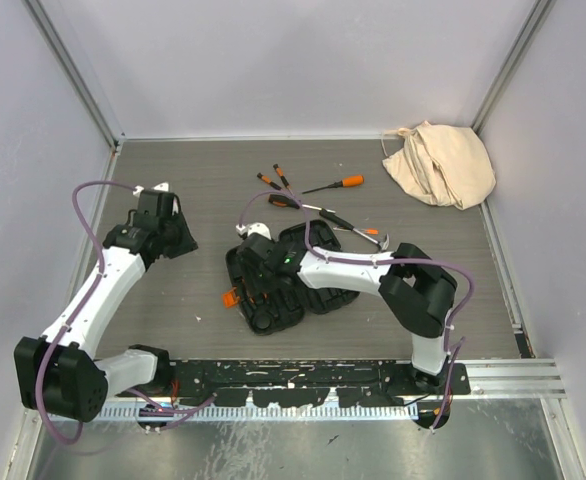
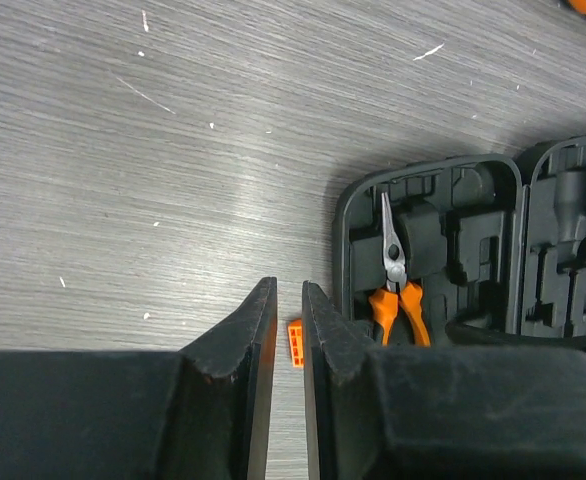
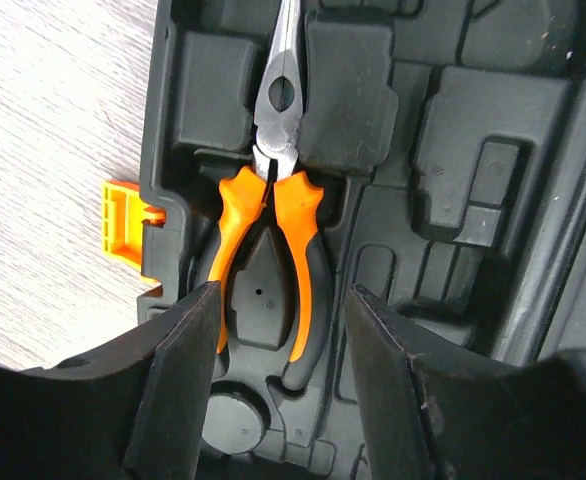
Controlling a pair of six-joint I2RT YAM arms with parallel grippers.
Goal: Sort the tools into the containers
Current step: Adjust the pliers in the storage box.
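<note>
The black tool case [image 1: 273, 290] lies open at the table's middle, its orange latch [image 3: 123, 215] on the left rim. Orange-handled pliers [image 3: 273, 200] lie in a moulded slot of the case [image 3: 473, 150]. My right gripper [image 3: 285, 290] hovers just above them, open, with one finger on each side of the handles and nothing gripped. My left gripper [image 2: 289, 300] hangs over bare table left of the case [image 2: 473, 230]. Its jaws stand a narrow gap apart with nothing between them. More tools lie behind the case: an orange-handled screwdriver [image 1: 335, 184] and two small drivers [image 1: 269, 181].
A beige cloth bag [image 1: 439, 163] is bunched in the far right corner. Another long tool [image 1: 348, 225] lies just behind the right arm's forearm. Grey walls close in the table on three sides. The right arm [image 1: 413, 285] bends across the case's right half.
</note>
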